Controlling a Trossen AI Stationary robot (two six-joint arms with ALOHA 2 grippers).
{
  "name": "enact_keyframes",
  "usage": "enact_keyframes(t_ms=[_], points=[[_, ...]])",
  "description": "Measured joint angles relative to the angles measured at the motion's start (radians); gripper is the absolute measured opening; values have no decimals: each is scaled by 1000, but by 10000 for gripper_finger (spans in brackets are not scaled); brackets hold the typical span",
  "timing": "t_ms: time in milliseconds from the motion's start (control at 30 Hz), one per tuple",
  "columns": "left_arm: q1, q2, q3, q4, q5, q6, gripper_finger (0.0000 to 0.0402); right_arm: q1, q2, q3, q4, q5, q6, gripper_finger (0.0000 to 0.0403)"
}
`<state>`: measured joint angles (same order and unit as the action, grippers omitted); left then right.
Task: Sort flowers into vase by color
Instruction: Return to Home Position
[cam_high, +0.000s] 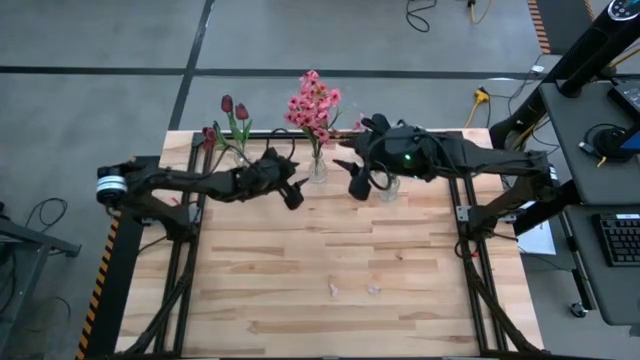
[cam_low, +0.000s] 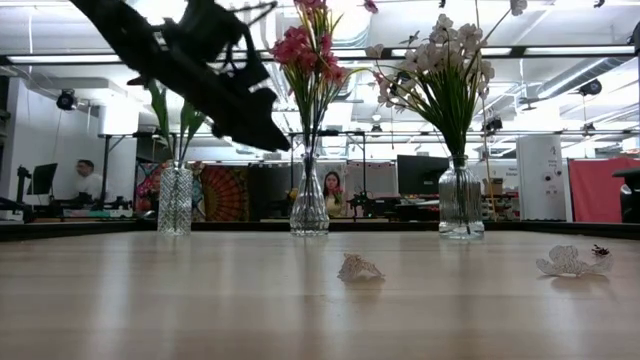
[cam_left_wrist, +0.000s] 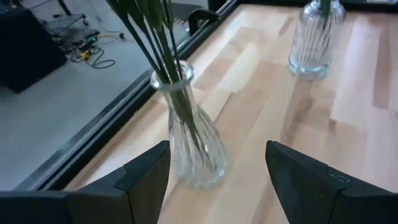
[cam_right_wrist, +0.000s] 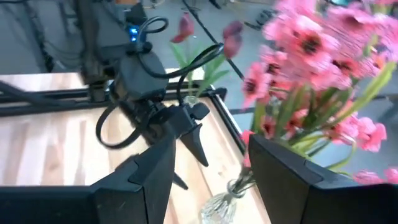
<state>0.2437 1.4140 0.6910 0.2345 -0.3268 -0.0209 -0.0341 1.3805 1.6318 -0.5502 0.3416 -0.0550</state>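
Risk: both arms are hovering close by the middle vase (cam_high: 318, 168). In pulling away, the left gripper (cam_high: 296, 192), fingers spread and holding nothing, or the right gripper (cam_high: 356, 183), likewise spread and empty, could be snagging stems and tipping the glass

Flowers: dark red tulips (cam_high: 233, 108) are standing in the left vase (cam_low: 174, 200), pink blooms (cam_high: 313, 105) in the middle, white sprays (cam_low: 445, 60) in the right vase (cam_low: 460, 200), all along the table's (cam_high: 300, 310) far edge; two fallen blossoms (cam_low: 360, 268) are lying loose on the boards
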Motion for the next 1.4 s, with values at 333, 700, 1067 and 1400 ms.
enact_keyframes(t_ms=[333, 700, 1067, 1400], points=[[-319, -196, 0, -190, -372, -42, 245, 143, -45, -62, 1, 8, -30, 196], [-675, -370, 0, -341, -582, -97, 245, 330, -140, -171, 0, 105, 9, 196], [-917, -557, 0, -394, -583, -130, 245, 470, -177, -325, 8, 104, 32, 196], [-927, -580, -27, -532, -721, -228, 245, 492, -189, -442, 94, 134, -31, 196]])
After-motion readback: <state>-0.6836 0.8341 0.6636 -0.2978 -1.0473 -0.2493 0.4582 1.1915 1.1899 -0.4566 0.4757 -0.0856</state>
